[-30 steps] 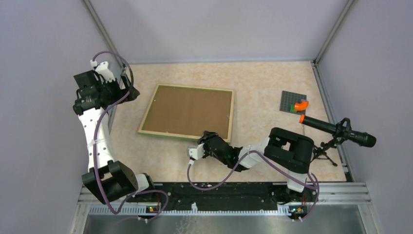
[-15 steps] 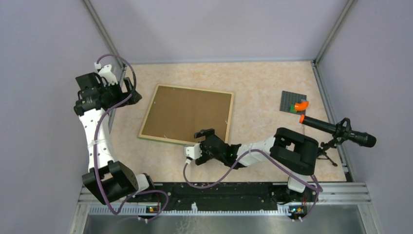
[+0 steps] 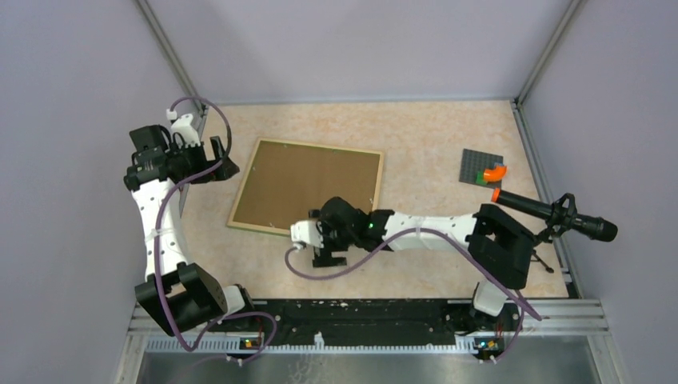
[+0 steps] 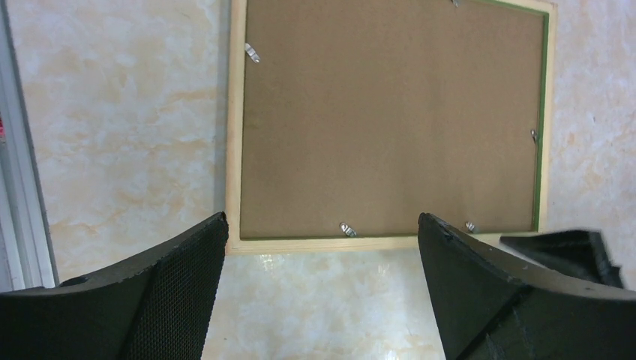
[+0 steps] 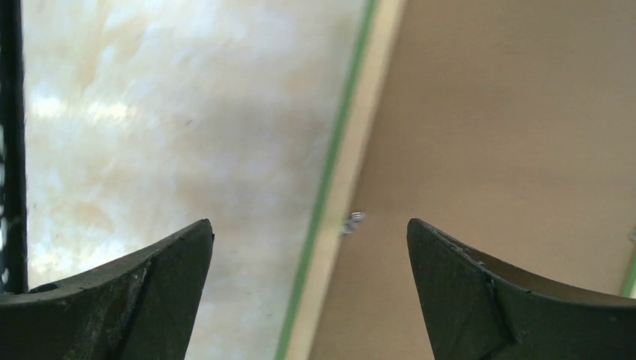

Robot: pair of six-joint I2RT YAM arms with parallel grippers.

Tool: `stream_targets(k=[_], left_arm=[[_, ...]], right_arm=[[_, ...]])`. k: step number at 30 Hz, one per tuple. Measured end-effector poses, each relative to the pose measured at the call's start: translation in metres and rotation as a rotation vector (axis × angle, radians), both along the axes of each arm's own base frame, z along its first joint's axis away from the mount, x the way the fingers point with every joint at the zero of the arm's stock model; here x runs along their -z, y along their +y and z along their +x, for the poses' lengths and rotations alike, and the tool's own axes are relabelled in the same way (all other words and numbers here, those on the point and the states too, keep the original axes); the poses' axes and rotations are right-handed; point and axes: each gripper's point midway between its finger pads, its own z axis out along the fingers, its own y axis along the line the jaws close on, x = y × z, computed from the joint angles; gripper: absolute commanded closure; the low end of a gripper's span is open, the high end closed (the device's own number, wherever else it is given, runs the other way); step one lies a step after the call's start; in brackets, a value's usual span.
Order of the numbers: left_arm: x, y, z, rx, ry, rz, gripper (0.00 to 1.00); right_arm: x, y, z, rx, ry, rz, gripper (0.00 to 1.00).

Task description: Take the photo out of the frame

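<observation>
Green-edged rectangular picture frame (image 3: 308, 186) lies flat, brown fibreboard back up, left of centre on the beige marbled desk (image 3: 432, 132). Small metal clips (image 4: 346, 229) sit along its back edges. Right claw (image 3: 324, 237), jaws wide and holding nothing, hovers over the frame's near edge. Left claw (image 3: 222, 160), also wide and holding nothing, hangs beside the frame's left side. Grey studded plate (image 3: 481, 164) carrying an orange piece (image 3: 496, 171) and a black tripod-mounted tube (image 3: 552, 212) stand close together at right.
</observation>
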Motion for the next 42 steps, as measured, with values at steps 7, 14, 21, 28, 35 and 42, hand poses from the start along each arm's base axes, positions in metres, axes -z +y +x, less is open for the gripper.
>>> stream_targets(k=[7,14,21,28,35,42], left_arm=[[0.016,-0.019,-0.015,0.145,0.022,-0.024,0.01],[0.034,-0.043,-0.023,0.261,0.037,-0.068,0.01],[0.049,-0.099,-0.009,0.443,0.057,-0.076,0.01],[0.064,-0.127,0.004,0.496,0.093,-0.104,0.01],[0.073,-0.134,0.006,0.477,0.105,-0.128,0.01],[0.087,-0.138,-0.004,0.464,0.148,-0.157,0.01]], right_arm=[[-0.093,0.011,0.065,0.238,0.074,0.146,0.01],[-0.153,-0.028,0.122,0.481,0.1,0.188,0.01],[-0.197,-0.124,0.181,0.764,0.102,0.191,0.01],[-0.231,-0.236,0.219,1.048,0.147,0.198,0.01],[-0.225,-0.347,0.22,1.319,0.253,0.166,0.05],[-0.192,-0.443,0.19,1.559,0.413,0.091,0.08]])
